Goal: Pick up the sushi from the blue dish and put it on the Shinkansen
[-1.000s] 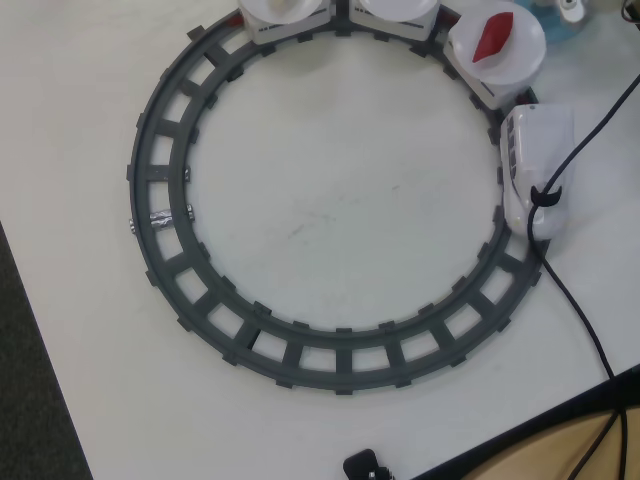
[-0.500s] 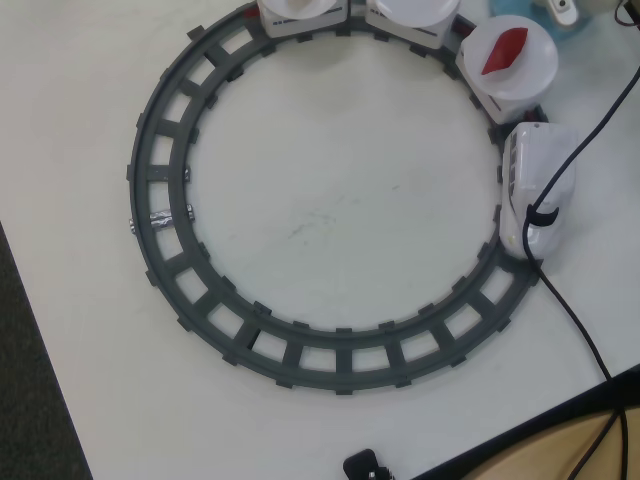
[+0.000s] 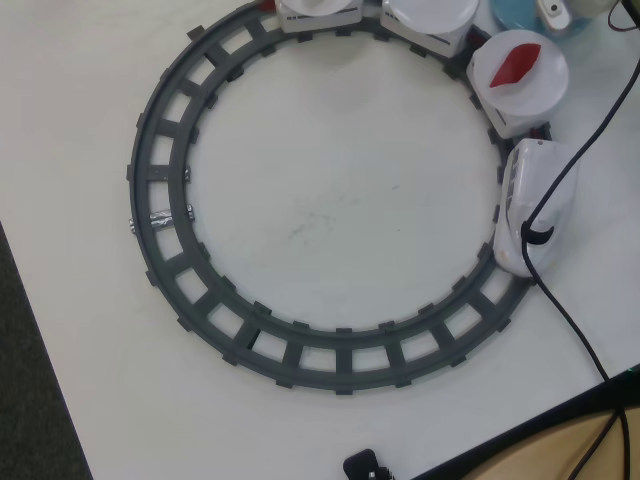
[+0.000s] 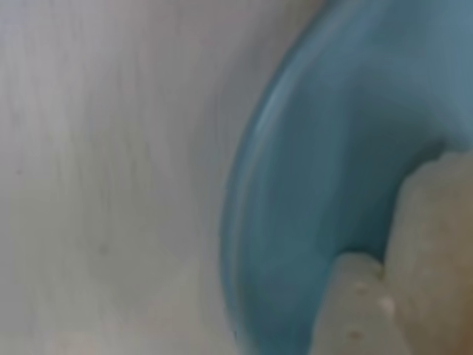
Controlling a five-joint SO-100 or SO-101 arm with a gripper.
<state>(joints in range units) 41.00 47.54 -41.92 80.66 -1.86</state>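
Observation:
The blue dish [image 3: 508,14] is cut off by the top right edge of the overhead view. It fills the right half of the wrist view [image 4: 325,148], very close and blurred. My gripper [image 4: 388,259] shows there only as two pale blurred shapes over the dish, pressed together at the lower right. I cannot tell whether it holds anything. A small white part [image 3: 553,12] over the dish shows in the overhead view. I cannot make out the sushi. The white Shinkansen [image 3: 530,205] stands on the right of the ring track [image 3: 160,200], with plate carriages behind it.
The carriage plate [image 3: 540,90] nearest the train holds a red pointed piece [image 3: 515,62]. Two more plates [image 3: 430,14] sit at the top edge. A black cable [image 3: 560,300] crosses the train and runs to the lower right. The table's edge cuts across the lower right and left.

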